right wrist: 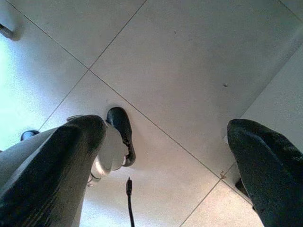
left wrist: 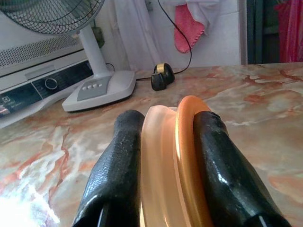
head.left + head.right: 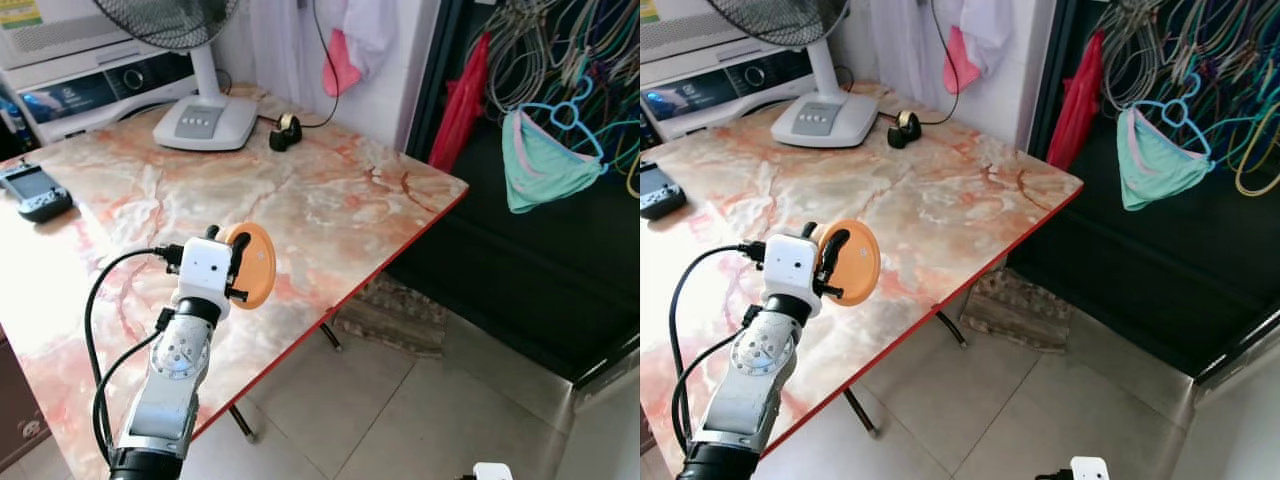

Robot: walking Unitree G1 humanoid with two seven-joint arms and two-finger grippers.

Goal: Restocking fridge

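Orange-lidded and round, a small tub (image 3: 256, 264) sits edge-on between the two black fingers (image 2: 118, 170) of the left claw (image 2: 163, 142), which is closed tight on it and holds it up above the marbled tabletop (image 3: 330, 200), near the table's red front edge. The silver left arm (image 3: 175, 385) rises from below with a black cable looping beside it. At the far side of the tabletop stands a white fan (image 3: 205, 115), with a small black and gold object (image 3: 287, 131) just beside its base — its cord runs up the wall. A dark handheld device (image 3: 35, 192) lies near the tabletop's left edge. The right claw (image 1: 156, 156) hangs idle over the tiled floor (image 1: 180, 61), its fingers spread wide apart and holding nothing. Hangers and a teal garment (image 3: 545, 160) hang in the dark opening to the right.
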